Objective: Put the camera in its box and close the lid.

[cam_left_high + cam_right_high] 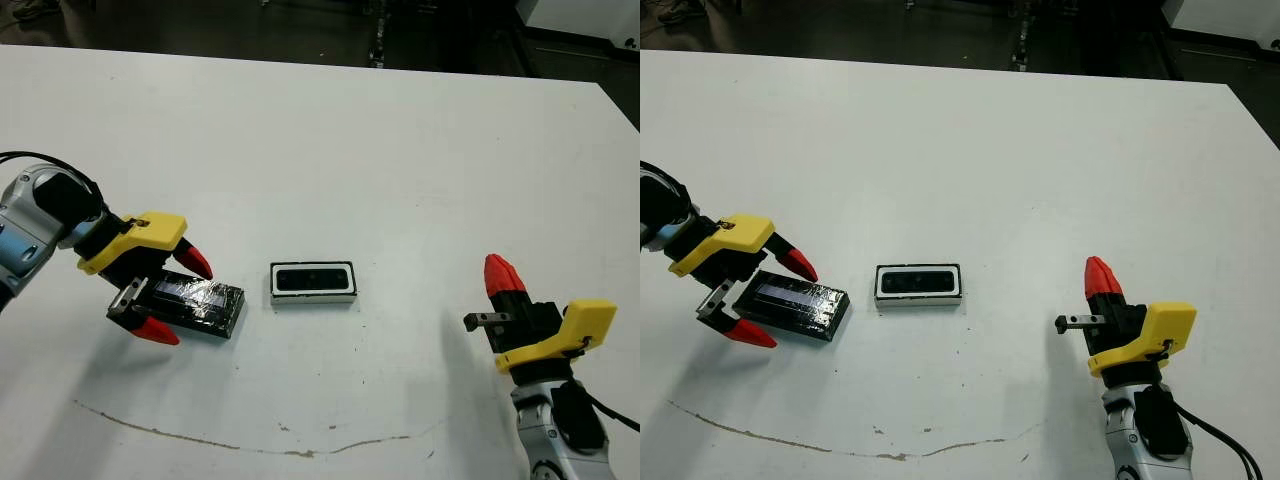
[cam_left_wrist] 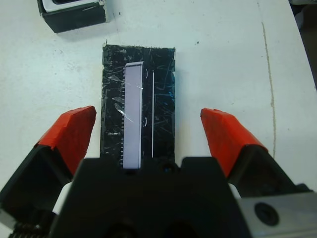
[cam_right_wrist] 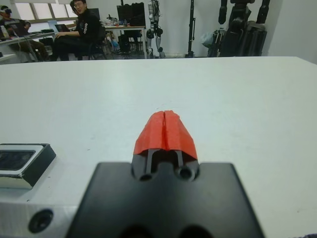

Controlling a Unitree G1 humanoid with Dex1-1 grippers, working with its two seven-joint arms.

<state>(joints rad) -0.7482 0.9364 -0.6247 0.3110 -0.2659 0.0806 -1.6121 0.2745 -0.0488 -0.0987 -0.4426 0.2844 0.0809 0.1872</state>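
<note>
A white table [image 1: 380, 140] carries everything. The lid [image 1: 200, 302] lies flat between the spread fingers [image 2: 72, 134] of the left gripper [image 1: 172, 296], its long axis running along them, neither tip touching it. Just past the lid's far end sits the box [image 1: 313, 283], the camera [image 1: 311, 279] lying lengthwise inside. Well apart, the right gripper [image 1: 499, 272] has its fingers pressed together, empty.

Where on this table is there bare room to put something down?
The whole far half of the white table beyond the small white tray is bare, as is the stretch between tray and right tool. Crowded: the left tool straddling the crinkly black cover.
</note>
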